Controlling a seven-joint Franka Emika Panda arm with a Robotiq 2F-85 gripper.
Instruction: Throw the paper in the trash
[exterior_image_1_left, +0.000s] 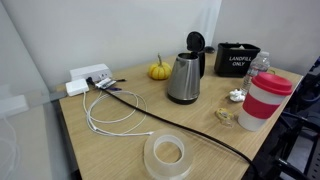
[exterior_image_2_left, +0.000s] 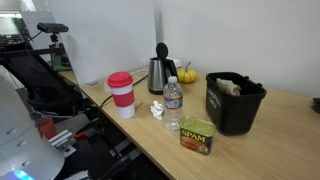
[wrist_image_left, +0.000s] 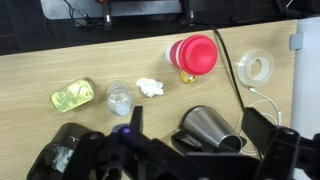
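Hanging high over the tabletop (exterior_image_1_left: 110, 150), the pincer (wrist_image_left: 192, 115) shows only in the wrist view, where its dark, blurred fingers (wrist_image_left: 135, 118) enter from the bottom edge. Its jaws stand wide apart with nothing between them.

The paper (wrist_image_left: 150, 87) lies loose on the wood, well apart from the pincer, between the red cup (wrist_image_left: 195, 53) and a clear water bottle (wrist_image_left: 119, 97). In an exterior view it sits just beside the foot of the cup, with a small yellow object (exterior_image_1_left: 225, 117) near it on the side towards the table edge.

The trash (exterior_image_2_left: 235, 105) stands upright on the tabletop, apart from the paper, with the bottle between them. Its white lettering can be read in an exterior view, and something pale shows inside its open top.

A steel kettle (exterior_image_1_left: 184, 78) with its lid raised stands near the middle of the tabletop, a small yellow pumpkin (exterior_image_1_left: 159, 71) just beside it. A roll of clear tape (exterior_image_1_left: 168, 155) lies flat near the front edge, white and black cables (exterior_image_1_left: 110, 105) trail across the wood, and a tin can (exterior_image_2_left: 197, 135) lies just in front of the trash.
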